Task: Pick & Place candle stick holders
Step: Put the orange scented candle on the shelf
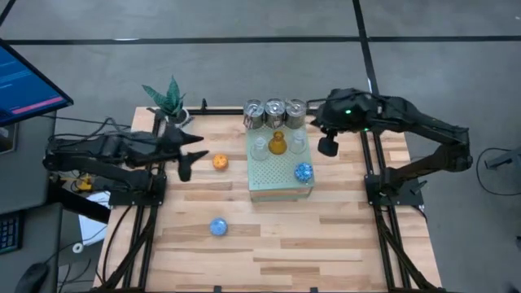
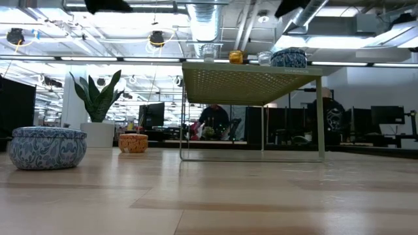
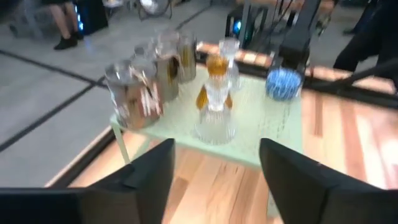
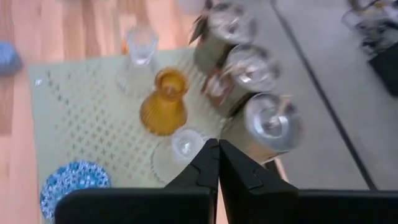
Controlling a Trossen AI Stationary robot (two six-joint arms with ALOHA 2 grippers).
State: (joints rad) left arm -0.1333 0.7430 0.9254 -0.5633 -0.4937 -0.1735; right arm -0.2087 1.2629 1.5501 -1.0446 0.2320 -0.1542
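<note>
The pale-green perforated block (image 1: 281,183) carries three silver cups (image 1: 275,112) along its far edge, an amber glass holder (image 1: 278,144) between two clear glass holders (image 1: 259,147), and a blue round holder (image 1: 304,172). An orange round holder (image 1: 220,162) and a second blue holder (image 1: 218,226) stand on the table. My left gripper (image 1: 192,155) is open and empty, just left of the orange holder. My right gripper (image 1: 327,147) is shut and empty above the block's far right corner. The right wrist view shows its fingers (image 4: 217,165) above a silver cup (image 4: 268,124) and a clear glass holder (image 4: 183,146).
A green plant in a white pot (image 1: 171,102) stands at the table's far left corner, close to my left arm. A monitor (image 1: 24,81) stands off the table's left side. In the low view the block (image 2: 255,81) stands on thin legs, with people in the room behind.
</note>
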